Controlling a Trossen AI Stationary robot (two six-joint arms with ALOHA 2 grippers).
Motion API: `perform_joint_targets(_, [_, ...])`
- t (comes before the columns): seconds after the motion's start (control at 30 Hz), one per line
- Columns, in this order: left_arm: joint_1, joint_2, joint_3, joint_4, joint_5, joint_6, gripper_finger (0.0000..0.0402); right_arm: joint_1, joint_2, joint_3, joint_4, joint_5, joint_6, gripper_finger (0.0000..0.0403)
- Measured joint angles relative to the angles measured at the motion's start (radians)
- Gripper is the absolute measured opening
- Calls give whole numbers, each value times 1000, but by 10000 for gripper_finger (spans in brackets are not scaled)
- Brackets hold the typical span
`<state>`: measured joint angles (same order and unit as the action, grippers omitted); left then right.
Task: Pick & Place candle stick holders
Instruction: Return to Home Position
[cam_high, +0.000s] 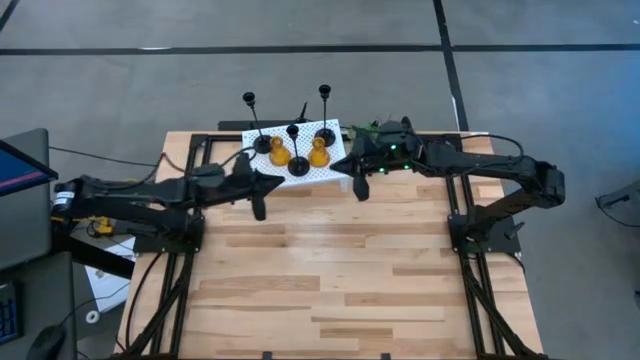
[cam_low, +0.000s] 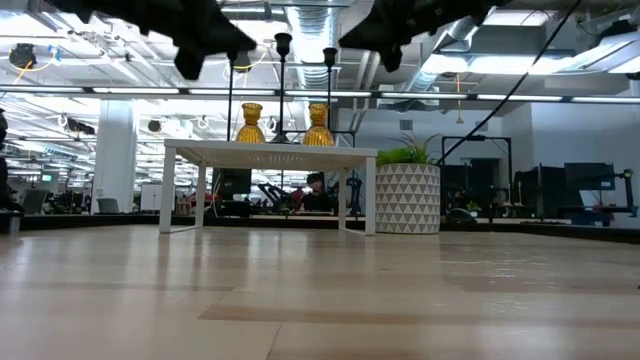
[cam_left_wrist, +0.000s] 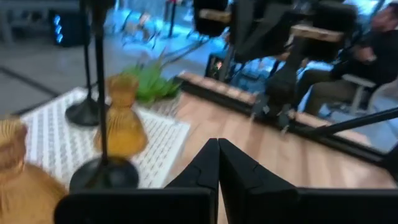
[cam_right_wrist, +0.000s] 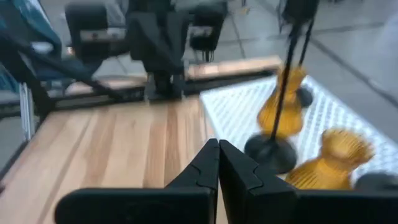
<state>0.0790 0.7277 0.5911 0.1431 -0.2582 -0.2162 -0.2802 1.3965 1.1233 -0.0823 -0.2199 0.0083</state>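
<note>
Three black candle stick holders (cam_high: 298, 160) and two amber ones (cam_high: 279, 153) stand upright on a white perforated stand (cam_high: 300, 172) at the table's far middle. My left gripper (cam_high: 280, 183) hovers shut, just near-left of the stand, pointing right. My right gripper (cam_high: 337, 164) hovers shut at the stand's right edge, pointing left. Neither holds anything. In the left wrist view the shut fingers (cam_left_wrist: 217, 158) sit beside a black base (cam_left_wrist: 102, 175) and an amber holder (cam_left_wrist: 124, 121). In the right wrist view the shut fingers (cam_right_wrist: 217, 158) face an amber holder (cam_right_wrist: 283, 106) and a black base (cam_right_wrist: 270, 152).
A small green plant (cam_high: 370, 127) in a patterned pot (cam_low: 407, 198) stands right of the stand, partly under my right arm. The wooden tabletop (cam_high: 330, 280) stretches toward the near edge. People sit in the room beyond the table (cam_left_wrist: 348, 68).
</note>
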Motion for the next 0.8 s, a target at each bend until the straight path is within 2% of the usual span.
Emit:
perform_joint_targets(0.43, [-72,-201,0,-72,1,154,4,-22,-320,1,-170,31,-38,0])
perform_joint_targets(0.7, [-128,-316,0,-180,-53,156,4,13,-489,1,-290,98,-42,0])
perform_joint_targets(0.8, [-138,-323,0,-179,-61,156,5,40,-537,-33,-272,127,-37,0])
